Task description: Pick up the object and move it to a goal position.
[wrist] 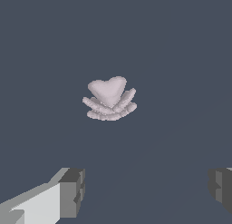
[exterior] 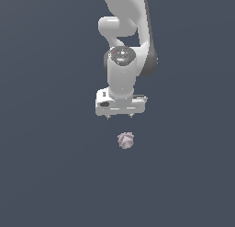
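Observation:
The object (exterior: 125,140) is a small pale pinkish-grey bumpy lump lying on the dark grey floor, below the gripper in the exterior view. In the wrist view the object (wrist: 109,99) shows a heart-shaped top over ribbed petals. My white gripper (exterior: 119,116) hangs above it and a little further back, not touching it. Its jaws stand wide apart and hold nothing; in the wrist view the gripper (wrist: 147,191) shows two grey fingertips (wrist: 72,191) with the object beyond them.
The white arm (exterior: 126,33) rises behind the gripper toward the top of the exterior view. A plain dark grey floor (exterior: 55,175) surrounds the object.

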Controlling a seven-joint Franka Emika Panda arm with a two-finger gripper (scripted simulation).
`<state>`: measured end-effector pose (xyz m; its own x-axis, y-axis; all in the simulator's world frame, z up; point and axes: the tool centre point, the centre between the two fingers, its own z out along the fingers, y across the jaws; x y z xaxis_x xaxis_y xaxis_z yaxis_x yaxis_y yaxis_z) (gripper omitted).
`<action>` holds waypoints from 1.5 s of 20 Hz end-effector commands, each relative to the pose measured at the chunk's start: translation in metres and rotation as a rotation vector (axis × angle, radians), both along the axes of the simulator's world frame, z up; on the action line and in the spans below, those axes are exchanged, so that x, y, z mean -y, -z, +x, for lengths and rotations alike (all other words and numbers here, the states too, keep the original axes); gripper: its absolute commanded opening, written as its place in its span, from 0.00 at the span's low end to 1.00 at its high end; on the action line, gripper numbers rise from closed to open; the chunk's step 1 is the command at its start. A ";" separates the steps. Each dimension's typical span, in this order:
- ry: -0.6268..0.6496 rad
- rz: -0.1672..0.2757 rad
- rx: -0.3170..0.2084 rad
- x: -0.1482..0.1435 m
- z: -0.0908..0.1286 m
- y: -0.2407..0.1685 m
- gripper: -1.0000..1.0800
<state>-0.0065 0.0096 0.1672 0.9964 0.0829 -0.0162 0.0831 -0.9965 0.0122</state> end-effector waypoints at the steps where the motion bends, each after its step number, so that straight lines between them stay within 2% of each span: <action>1: 0.000 0.000 0.000 0.000 0.000 0.000 0.96; 10: -0.055 -0.030 -0.008 -0.001 -0.002 0.003 0.96; 16: -0.048 -0.030 -0.007 -0.001 -0.002 0.003 0.96; 23: 0.021 -0.027 -0.006 -0.003 0.001 0.006 0.96; 30: 0.156 -0.022 -0.002 -0.005 0.007 0.012 0.96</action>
<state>-0.0011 0.0143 0.1569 0.9990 -0.0402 -0.0196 -0.0395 -0.9986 0.0353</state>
